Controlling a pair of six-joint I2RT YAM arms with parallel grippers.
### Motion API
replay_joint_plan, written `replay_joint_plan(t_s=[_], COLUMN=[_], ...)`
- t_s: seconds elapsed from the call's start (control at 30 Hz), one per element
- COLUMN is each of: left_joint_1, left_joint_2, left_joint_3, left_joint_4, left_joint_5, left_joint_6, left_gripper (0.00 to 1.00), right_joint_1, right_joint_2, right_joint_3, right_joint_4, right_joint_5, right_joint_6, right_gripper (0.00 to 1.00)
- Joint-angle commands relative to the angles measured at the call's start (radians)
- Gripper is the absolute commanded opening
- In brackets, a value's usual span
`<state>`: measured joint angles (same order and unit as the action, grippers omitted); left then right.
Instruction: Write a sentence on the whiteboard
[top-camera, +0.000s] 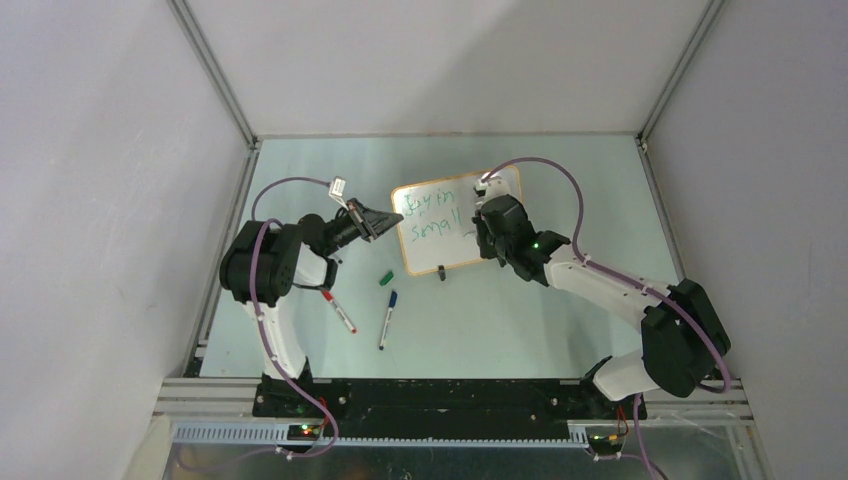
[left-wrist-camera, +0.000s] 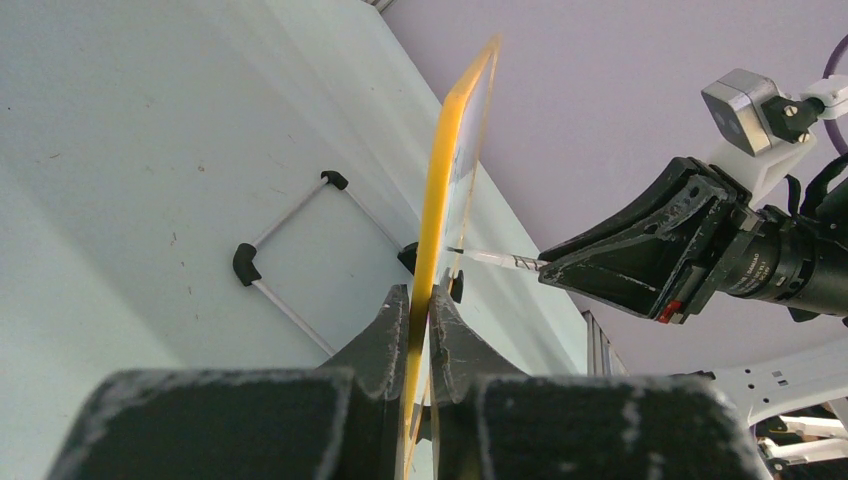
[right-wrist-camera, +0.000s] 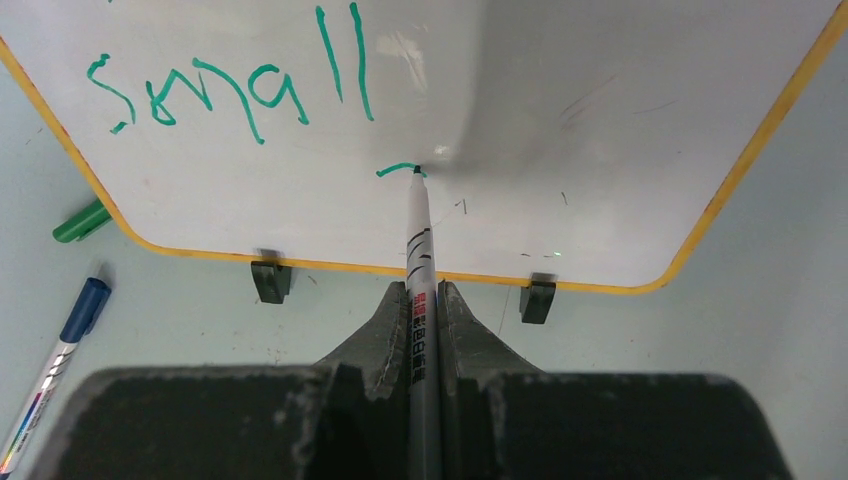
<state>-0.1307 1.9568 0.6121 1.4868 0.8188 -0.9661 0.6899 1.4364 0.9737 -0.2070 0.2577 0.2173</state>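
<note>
Whiteboard (top-camera: 450, 250), standing mid-table, edge clenched in your left gripper (left-wrist-camera: 420, 297); right gripper (right-wrist-camera: 424, 293) grasps the marker (right-wrist-camera: 418, 235), tip on a short stroke to the lower right of "small", seemingly the next word of the sentence (right-wrist-camera: 230, 95): next, letter rightward, lightly.

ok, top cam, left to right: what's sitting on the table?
red marker → green cap → whiteboard. The blue marker is left out because it lies directly below the cap, so its place in the order is unclear.
</note>
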Motion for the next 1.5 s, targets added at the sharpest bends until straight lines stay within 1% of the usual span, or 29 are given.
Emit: replay_joint_plan(t_s=[0.0, 0.17, 0.5, 1.1, 1.47], left_joint_1=[-0.01, -0.009, -0.009, -0.01, -0.01], left_joint_2=[-0.013, -0.015, -0.016, -0.018, -0.016], left_joint_3=[0.016, 0.015, 0.012, 0.012, 0.012], left_joint_4=[0.047, 0.048, 0.047, 0.047, 0.047], left_joint_5=[0.011, 0.012, 0.01, 0.01, 0.012], left_joint_6=[0.004, 0.004, 0.007, 0.007, 0.007], left_gripper=[0.0, 0.0, 0.0, 0.0, 0.0], right_joint_1=[-0.009, 0.006, 0.018, 0.002, 0.007], right_joint_2=[-0.007, -0.036, -0.053, 0.019, 0.026], right_joint_3=[0.037, 0.031, 0.034, 0.07, 0.07], right_joint_4=[0.0, 0.04, 0.078, 0.055, 0.015], right_joint_5=[0.041, -0.007, -0.009, -0.003, 0.005], right_joint_6=[0.013, -0.003, -0.018, -0.013, -0.005], right_gripper=[0.0, 0.0, 0.0, 0.0, 0.0])
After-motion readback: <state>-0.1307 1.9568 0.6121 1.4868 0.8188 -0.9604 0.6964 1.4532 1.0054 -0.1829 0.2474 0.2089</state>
